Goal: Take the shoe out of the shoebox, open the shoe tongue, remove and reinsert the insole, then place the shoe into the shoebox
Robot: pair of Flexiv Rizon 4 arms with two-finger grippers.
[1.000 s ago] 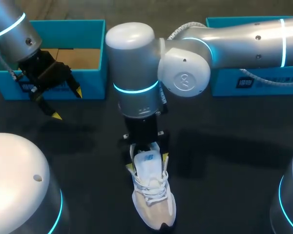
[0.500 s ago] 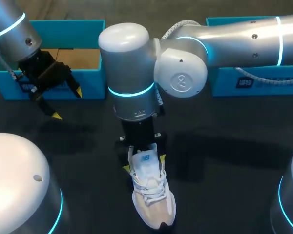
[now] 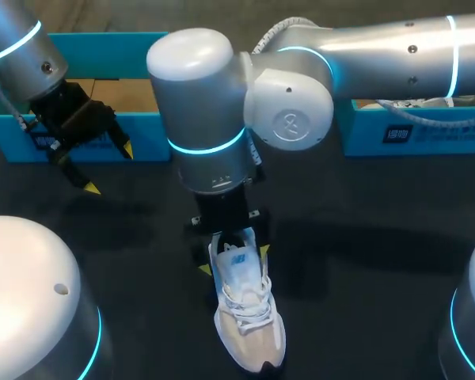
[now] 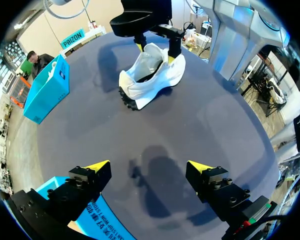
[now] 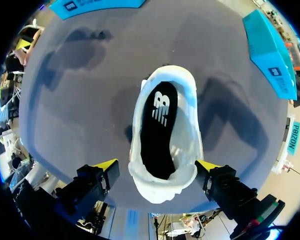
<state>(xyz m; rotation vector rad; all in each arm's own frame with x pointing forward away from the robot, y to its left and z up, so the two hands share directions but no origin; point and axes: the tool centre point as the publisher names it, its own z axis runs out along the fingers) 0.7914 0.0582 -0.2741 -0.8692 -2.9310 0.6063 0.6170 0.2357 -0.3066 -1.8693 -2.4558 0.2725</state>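
The right gripper (image 5: 157, 166) hangs over the shoe (image 5: 188, 131), jaws open, one finger on either side of the tongue without pinching it; the black insole (image 5: 157, 127) lies inside, ahead of the fingers; the left gripper (image 4: 149, 166), jaws spread wide, holds nothing; the shoe stands well ahead of it, a blue box (image 3: 103, 41) just beside it.

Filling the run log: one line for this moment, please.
white-beige sneaker on dark table | right gripper open astride tongue | left gripper open, empty
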